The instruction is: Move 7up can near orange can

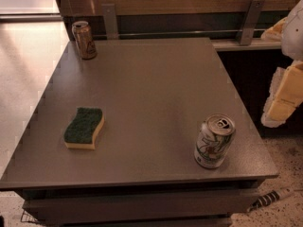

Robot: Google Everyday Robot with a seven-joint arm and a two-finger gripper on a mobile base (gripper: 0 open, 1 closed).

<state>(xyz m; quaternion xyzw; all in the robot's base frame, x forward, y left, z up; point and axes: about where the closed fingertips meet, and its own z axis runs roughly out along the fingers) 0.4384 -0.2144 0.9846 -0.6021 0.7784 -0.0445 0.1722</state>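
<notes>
Pincer [283,100] right of upright 7up can [214,141]

I count two cans on one worktop [156,89]: one 7up can [214,142], one orange can [84,40]. One sponge [84,126] too. My one claw [284,98] hangs past the worktop's right edge.

Grey-brown square table [156,79] filling the view, yellow foam sponge with green scouring top [84,127] lying flat near its left edge, two grey metal brackets [110,20] holding a rail [189,32] behind, possibly a striped cable [268,200] trailing on speckled floor [289,161].
</notes>
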